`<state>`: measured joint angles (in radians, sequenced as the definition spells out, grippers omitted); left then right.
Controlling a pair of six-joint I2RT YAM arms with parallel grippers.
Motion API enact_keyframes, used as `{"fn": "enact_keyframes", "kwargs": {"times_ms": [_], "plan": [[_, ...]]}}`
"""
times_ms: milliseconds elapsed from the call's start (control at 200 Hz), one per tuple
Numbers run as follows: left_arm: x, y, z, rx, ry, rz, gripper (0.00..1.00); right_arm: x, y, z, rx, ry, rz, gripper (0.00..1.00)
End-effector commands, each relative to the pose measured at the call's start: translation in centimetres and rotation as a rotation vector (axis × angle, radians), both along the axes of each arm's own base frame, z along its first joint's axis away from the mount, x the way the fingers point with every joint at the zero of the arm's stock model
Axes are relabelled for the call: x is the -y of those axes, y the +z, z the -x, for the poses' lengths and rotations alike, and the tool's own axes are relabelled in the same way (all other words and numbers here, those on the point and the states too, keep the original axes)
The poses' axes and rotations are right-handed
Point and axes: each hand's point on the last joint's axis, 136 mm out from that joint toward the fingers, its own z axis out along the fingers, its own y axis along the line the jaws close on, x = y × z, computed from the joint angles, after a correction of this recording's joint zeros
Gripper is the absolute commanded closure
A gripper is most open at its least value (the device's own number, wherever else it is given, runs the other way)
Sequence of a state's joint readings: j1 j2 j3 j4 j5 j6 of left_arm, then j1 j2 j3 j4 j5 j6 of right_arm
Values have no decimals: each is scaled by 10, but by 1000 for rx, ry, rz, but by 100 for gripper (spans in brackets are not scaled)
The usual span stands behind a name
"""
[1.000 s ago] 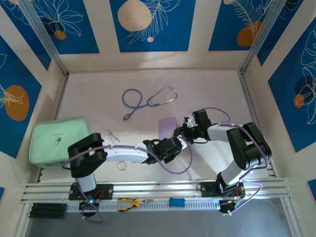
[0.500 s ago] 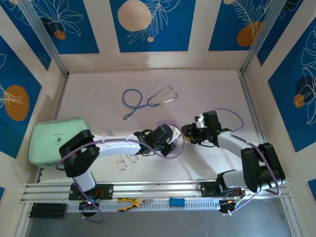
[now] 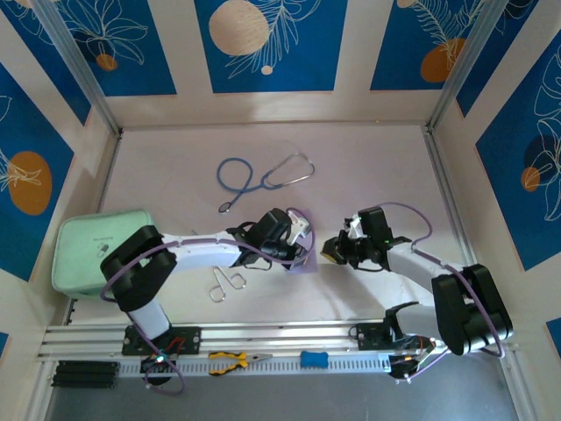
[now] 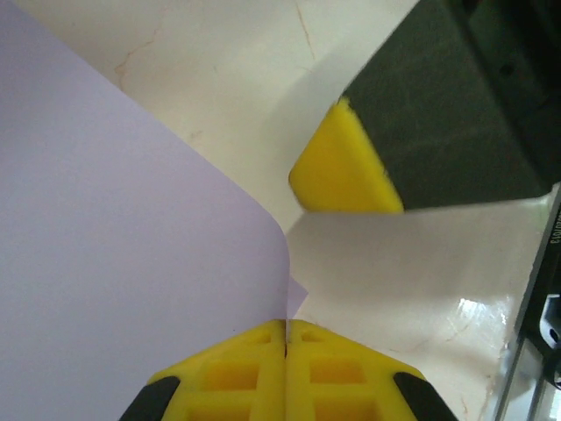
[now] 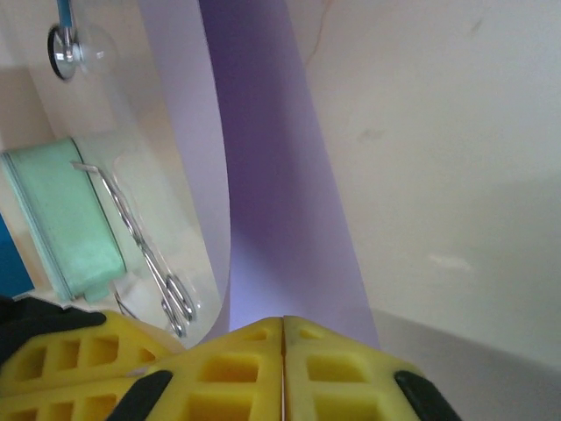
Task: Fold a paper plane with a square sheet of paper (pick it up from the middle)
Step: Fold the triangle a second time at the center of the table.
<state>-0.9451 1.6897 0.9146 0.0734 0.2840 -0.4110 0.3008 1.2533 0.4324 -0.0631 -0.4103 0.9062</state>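
Top external view: the left gripper [image 3: 302, 240] and the right gripper [image 3: 330, 250] face each other at close range over the middle of the pale cream tabletop [image 3: 377, 167], slightly toward its near side. The thin, pale lilac square sheet of paper [image 3: 305, 262] is located between them. A small part of it is visible just near of the left wrist.

Left wrist view: the left gripper [image 4: 285, 364] is clenched, its yellow pads meeting along the seam. An edge of the square sheet of paper [image 4: 114, 263] is pinched at that seam. The sheet spreads away to the left as a curved surface. One yellow fingertip [image 4: 342, 175] of the opposite arm stands just beyond the sheet's edge.

Right wrist view: the right gripper [image 5: 282, 351] is likewise clenched but holds nothing; the square sheet of paper [image 5: 263, 158] stands beyond its fingertips as a curled band. To the left of the band are the metal scissor-handled forceps [image 5: 140, 246], the mint-green padded pouch [image 5: 70, 219] and the round chest piece of the blue-tubed stethoscope [image 5: 66, 44].

Top external view, other items:
- The stethoscope [image 3: 263, 178] lies on the far side of the grippers, left of centre.
- The pouch [image 3: 98, 250] lies at the left edge of the tabletop.
- The forceps [image 3: 226, 282] lie just near of the left forearm.
- Yellow-handled pliers [image 3: 230, 360] and a small blue object [image 3: 314, 359] rest on the near rail.
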Motion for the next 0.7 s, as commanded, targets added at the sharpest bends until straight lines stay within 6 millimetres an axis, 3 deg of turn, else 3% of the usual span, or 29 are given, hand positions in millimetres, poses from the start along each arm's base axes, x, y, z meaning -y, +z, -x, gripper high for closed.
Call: {"fn": "enact_keyframes", "kwargs": {"times_ms": [0,435,695], "plan": [[-1,1,0,-23,8,25,100,-12,2,10,-12,48,-35,94],[-1,-2,-1,-33,14,24,100,-26,-11,13,-26,73,-3,98],[0,-4,-1,-43,5,13,89,-34,-3,9,4,94,-57,98]]}}
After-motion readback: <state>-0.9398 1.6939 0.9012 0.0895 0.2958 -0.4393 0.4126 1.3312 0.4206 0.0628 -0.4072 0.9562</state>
